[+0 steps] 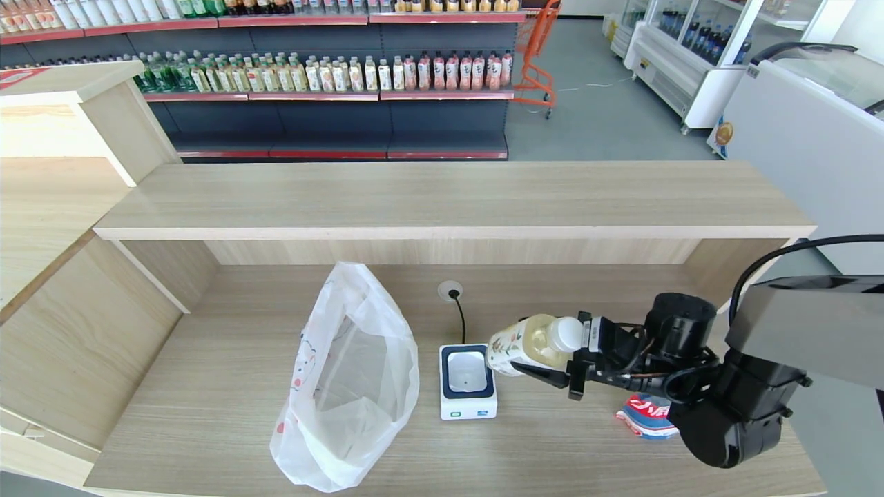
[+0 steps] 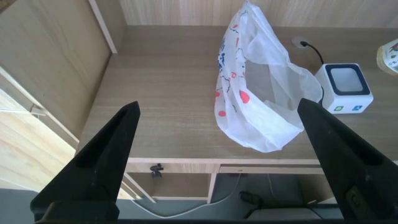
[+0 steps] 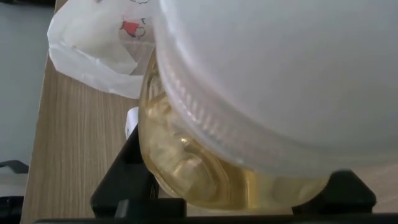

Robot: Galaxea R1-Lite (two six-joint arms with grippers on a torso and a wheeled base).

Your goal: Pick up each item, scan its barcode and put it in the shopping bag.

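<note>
The bottle (image 1: 519,342) is lying sideways in the air. Your R gripper (image 1: 537,351) is clamping it near the neck. The white cap (image 1: 568,333) is pointing back toward the wrist, and the base is hanging just over the right edge of the scanner (image 1: 468,391). The bottle is carrying pale yellow liquid, w/ a printed label round its lower half. In the R wrist view the cap (image 3: 280,74) is looming close, w/ the bottle (image 3: 199,162) body beneath it. The dark fingers (image 3: 121,190) are pressing in on both sides.

The scanner is a white box w/ a dark-framed window facing up. It's sitting on the counter (image 1: 207,386) btwn the bag (image 1: 349,379) and the bottle, just beside the bag. Its black cable (image 1: 460,317) is running back to a round port in the counter top.

The bag is thin white plastic w/ red print. It's slumping on the scanner's left w/ its mouth sagging open.

A red, white and blue packet (image 1: 646,417) is lying on the counter's right side, partly under the R arm and well apart from the scanner.

Your L gripper (image 2: 219,106) is hanging out past the counter's front edge. Its fingers (image 2: 106,155) are spread wide w/ nothing btwn them. From there you're looking across at the bag (image 2: 261,87), the scanner (image 2: 348,87) and a sliver of the bottle (image 2: 390,56).
</note>
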